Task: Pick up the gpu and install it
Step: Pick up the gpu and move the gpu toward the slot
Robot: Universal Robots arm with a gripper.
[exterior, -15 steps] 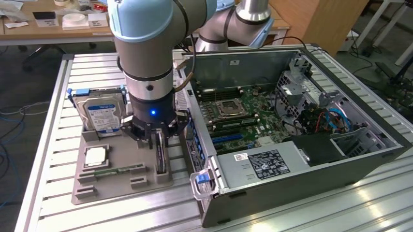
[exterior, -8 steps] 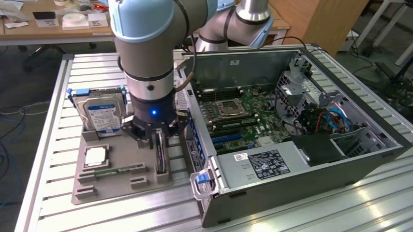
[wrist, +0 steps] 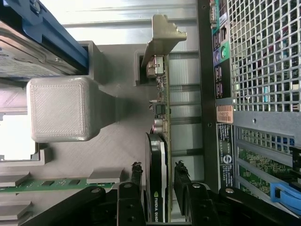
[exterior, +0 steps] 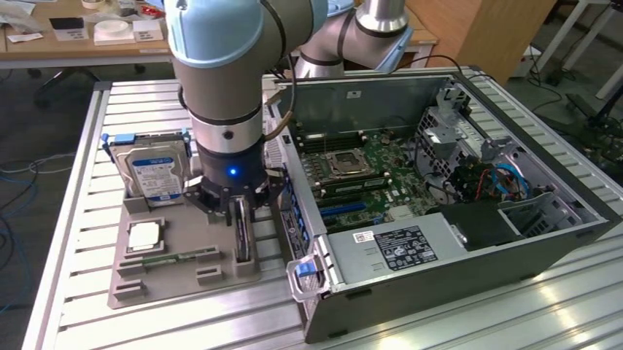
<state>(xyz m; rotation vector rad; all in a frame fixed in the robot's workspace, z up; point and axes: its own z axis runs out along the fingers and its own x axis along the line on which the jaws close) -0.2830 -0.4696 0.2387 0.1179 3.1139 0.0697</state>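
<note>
Slatted aluminium table [exterior: 146, 109], grey tray [exterior: 175, 273] at 9 o'clock of open pc case [exterior: 438, 240] in exterior view. gpu [wrist: 160, 141] on edge in tray slot. gripper [wrist: 157, 170] straddles it, fingers apart, no grip yet. Risk imo: off-centre squeeze tilts card, jams slot.

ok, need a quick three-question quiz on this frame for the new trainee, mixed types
1. True or false: the gpu is already seated in the computer case.
2. The open end effector has its fingers: A) either side of the gpu, B) around the processor, C) on the memory stick.
3. Which part in the gray tray carries a blue and white label?

Key: 1 false, it stands on edge in the tray. 2 A. 3 the hard drive.
</note>
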